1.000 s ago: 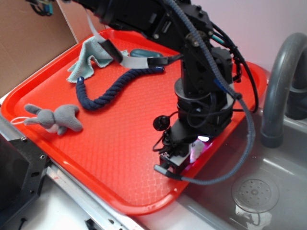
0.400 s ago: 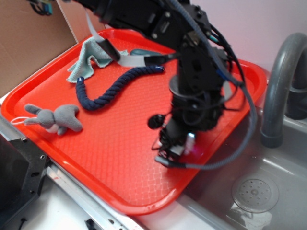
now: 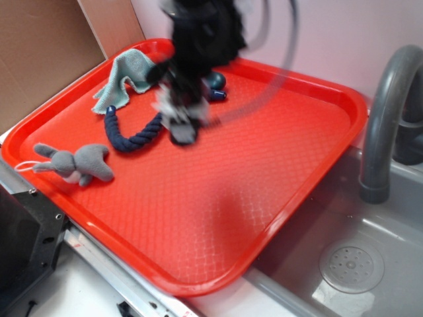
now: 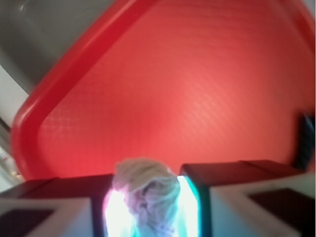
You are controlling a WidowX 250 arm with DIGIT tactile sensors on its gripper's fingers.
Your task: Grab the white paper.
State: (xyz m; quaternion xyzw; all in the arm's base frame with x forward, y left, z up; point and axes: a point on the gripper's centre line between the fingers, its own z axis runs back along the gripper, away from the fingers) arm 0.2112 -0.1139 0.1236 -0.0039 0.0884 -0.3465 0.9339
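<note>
— Paper first: where is the white paper [image 4: 146, 195]?
— Wedged between the two fingers [image 4: 224, 197] in the wrist view, a wrinkled off-white wad with a twisted crown, lit pale by the glow on either side of it. Both fingers press against it, so the gripper [image 4: 148, 207] is clenched on the wad.
— And from the outside?
— The exterior view is smeared by motion. The gripper [image 3: 180, 122] is a blurred dark and pale shape hanging over the far middle part of the red tray [image 3: 284, 165], just above the navy rope [image 3: 132, 135]. I cannot make out the paper there.
— What else lies on the tray?
— The rope curves from the left toward the far middle. A pale teal cloth [image 3: 122, 76] is crumpled at the far left corner, touching the rope's left end. A dark teal object [image 3: 215, 81] shows beside the blurred arm at the far side; too hidden to name. A grey plush bunny [image 3: 76, 164] lies near the left edge, well apart from the gripper.
— And beyond the tray?
— To the right, a grey sink [image 3: 370, 244] with a round drain [image 3: 351, 267] and a curved grey faucet [image 3: 386, 112]. A brown cardboard panel [image 3: 46, 53] stands at the far left.
— Anything below the paper in the wrist view?
— Bare red tray surface and its rounded rim at the left
</note>
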